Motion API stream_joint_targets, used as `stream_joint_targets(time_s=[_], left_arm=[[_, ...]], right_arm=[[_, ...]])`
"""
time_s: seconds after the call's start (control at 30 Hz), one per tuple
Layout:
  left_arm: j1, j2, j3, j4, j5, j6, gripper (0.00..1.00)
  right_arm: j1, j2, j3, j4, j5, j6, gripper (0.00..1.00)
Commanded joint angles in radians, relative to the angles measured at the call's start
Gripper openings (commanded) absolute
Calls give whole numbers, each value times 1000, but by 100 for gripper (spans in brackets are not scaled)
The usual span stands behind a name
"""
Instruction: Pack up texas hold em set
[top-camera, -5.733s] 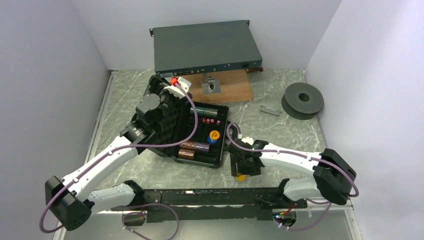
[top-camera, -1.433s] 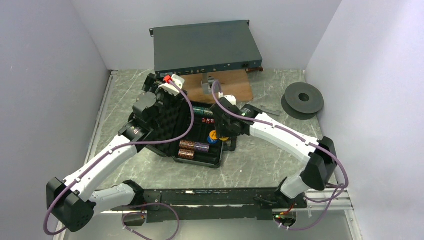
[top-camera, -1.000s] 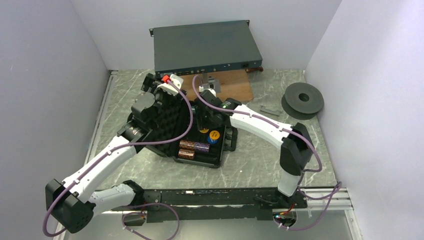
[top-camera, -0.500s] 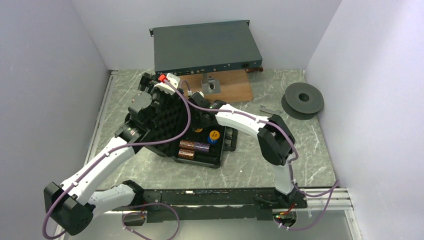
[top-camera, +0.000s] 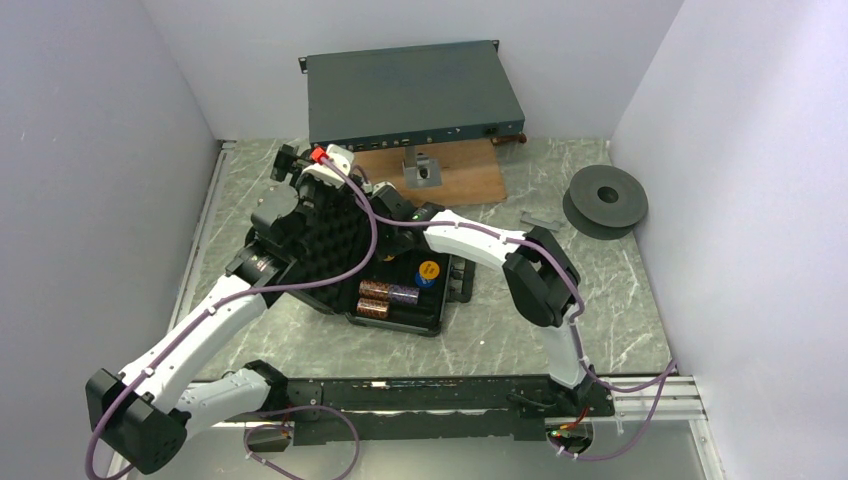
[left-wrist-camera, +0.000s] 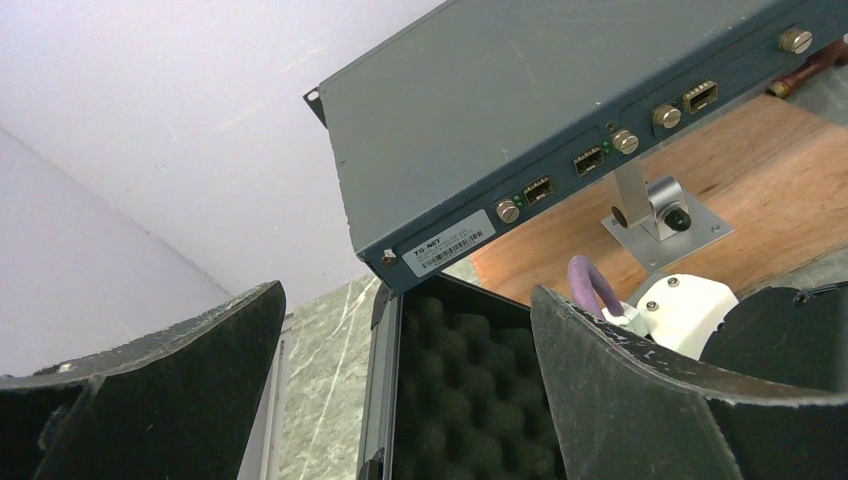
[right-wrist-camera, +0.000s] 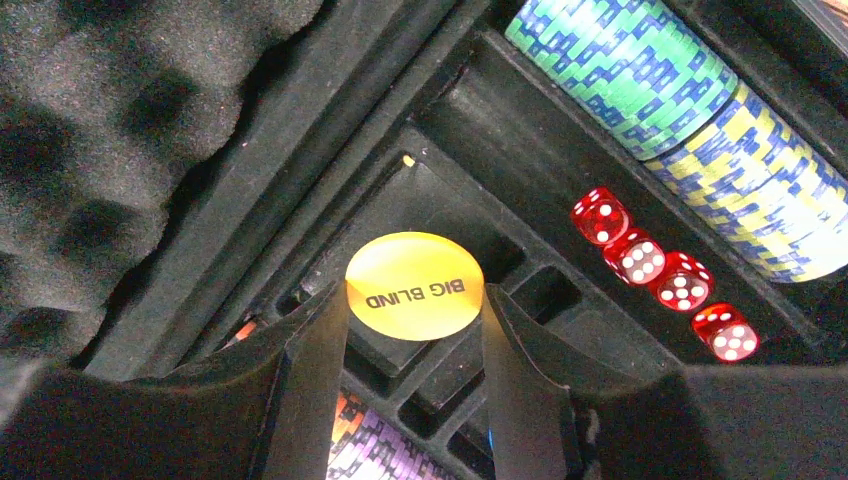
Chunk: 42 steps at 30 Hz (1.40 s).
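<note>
The black case lies open, its foam-lined lid raised on the left. My right gripper is shut on a yellow disc marked BIG BLIND, just above a slot of the tray by the lid hinge. In the tray lie red dice, a green-blue chip stack, a yellow-blue stack and purple-orange chips. A blue and orange disc also sits in the tray. My left gripper stands wide open at the lid's far edge, with the foam beyond its fingers.
The large grey-blue rack unit stands at the back on a metal bracket and a wooden board. A dark grey spool and a small grey strip lie at the right. Walls close both sides.
My right gripper has carried the yellow disc from the table right of the case over the tray and leftward to the lid hinge. My left gripper has shifted slightly back and left along the lid.
</note>
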Motion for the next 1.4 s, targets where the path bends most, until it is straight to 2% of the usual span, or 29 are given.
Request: stream_joint_targets(time_s=[0.0, 0.17, 0.27, 0.4, 0.5, 0.73, 1.0, 1.37], left_arm=[[10, -19, -2, 46, 23, -33, 100], [14, -12, -2, 43, 29, -36, 100], [17, -11, -2, 43, 32, -41, 100], [19, -9, -2, 41, 35, -44, 100], [19, -8, -2, 41, 36, -44, 100], [19, -10, -2, 41, 34, -42, 100], [19, -16, -4, 43, 40, -55, 100], [20, -78, -60, 119, 83, -50, 100]], right_arm=[[5, 10, 35, 63, -9, -31, 38], [5, 16, 30, 69, -23, -32, 43], [4, 18, 20, 79, -35, -35, 51], [5, 17, 9, 90, -53, -42, 67], [5, 13, 5, 91, -55, -44, 73], [12, -32, -13, 82, -48, -34, 74], [31, -158, -67, 68, -15, -19, 75], [34, -300, -184, 55, 13, 29, 76]])
